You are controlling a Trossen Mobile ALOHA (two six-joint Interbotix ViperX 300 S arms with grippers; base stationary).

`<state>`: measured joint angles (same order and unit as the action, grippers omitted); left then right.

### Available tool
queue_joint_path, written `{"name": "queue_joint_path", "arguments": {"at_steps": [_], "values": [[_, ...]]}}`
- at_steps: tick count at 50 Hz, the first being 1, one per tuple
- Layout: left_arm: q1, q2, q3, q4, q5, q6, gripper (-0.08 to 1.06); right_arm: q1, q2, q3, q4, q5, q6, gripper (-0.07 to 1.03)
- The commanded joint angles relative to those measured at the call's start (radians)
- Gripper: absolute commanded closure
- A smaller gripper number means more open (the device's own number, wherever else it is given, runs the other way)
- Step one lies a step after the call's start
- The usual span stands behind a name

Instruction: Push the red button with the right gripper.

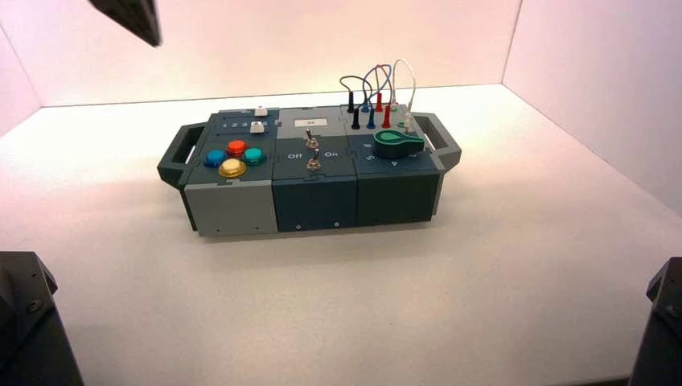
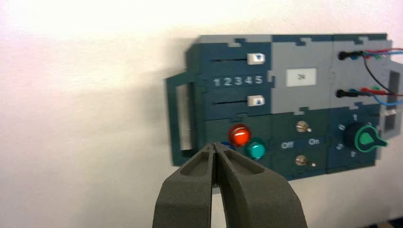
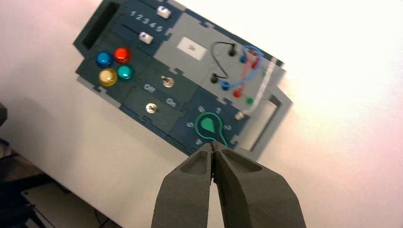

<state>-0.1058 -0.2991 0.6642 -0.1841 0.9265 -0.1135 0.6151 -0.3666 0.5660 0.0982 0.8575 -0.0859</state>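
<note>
Right wrist view, red btn (image 3: 122, 55): domed face turned up, round, glossy; well off jaws.
R gripper (image 3: 213, 145): jaws pressed tog.
L gripper (image 2: 214, 145): likewise, held above table (image 2: 95, 142).

Box panels (image 3: 161, 90) read "1 2 3 4 5", "Off", "On"; label (image 2: 301, 77), "34"

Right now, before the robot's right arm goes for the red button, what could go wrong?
The red button sits close among the blue, yellow and green ones, so a slightly off press might hit a neighbour.

The right gripper appears by the green-topped knob in its wrist view; going low across the box, it could brush a switch.

The left gripper appears near the buttons in its own view, so the arms might crowd each other.
</note>
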Motion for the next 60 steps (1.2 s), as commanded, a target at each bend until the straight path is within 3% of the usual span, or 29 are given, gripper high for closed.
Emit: {"name": "queue_joint_path", "arguments": {"at_steps": [1, 10, 15, 24, 37, 44, 60], "values": [[0.023, -0.055, 0.009, 0.012, 0.000, -0.009, 1.01, 0.031, 0.038, -0.058, 0.003, -0.011, -0.020, 0.99], [0.052, -0.121, 0.057, 0.020, 0.002, -0.021, 1.01, 0.087, 0.135, -0.109, 0.003, -0.011, -0.052, 0.99], [0.083, -0.184, 0.086, 0.037, 0.015, -0.023, 1.01, 0.129, 0.201, -0.138, 0.003, -0.011, -0.064, 0.99], [0.101, -0.239, 0.100, 0.052, 0.064, -0.008, 1.01, 0.158, 0.291, -0.175, 0.009, -0.041, -0.054, 0.99], [0.101, -0.250, 0.114, 0.023, 0.080, 0.054, 1.01, 0.183, 0.397, -0.252, 0.028, -0.054, -0.055, 0.99], [0.101, -0.247, 0.123, 0.021, 0.075, 0.077, 1.01, 0.221, 0.457, -0.307, 0.029, -0.049, -0.052, 0.99], [0.163, -0.249, 0.124, 0.035, 0.054, 0.094, 1.01, 0.279, 0.578, -0.410, 0.067, -0.041, -0.037, 0.99]]}}
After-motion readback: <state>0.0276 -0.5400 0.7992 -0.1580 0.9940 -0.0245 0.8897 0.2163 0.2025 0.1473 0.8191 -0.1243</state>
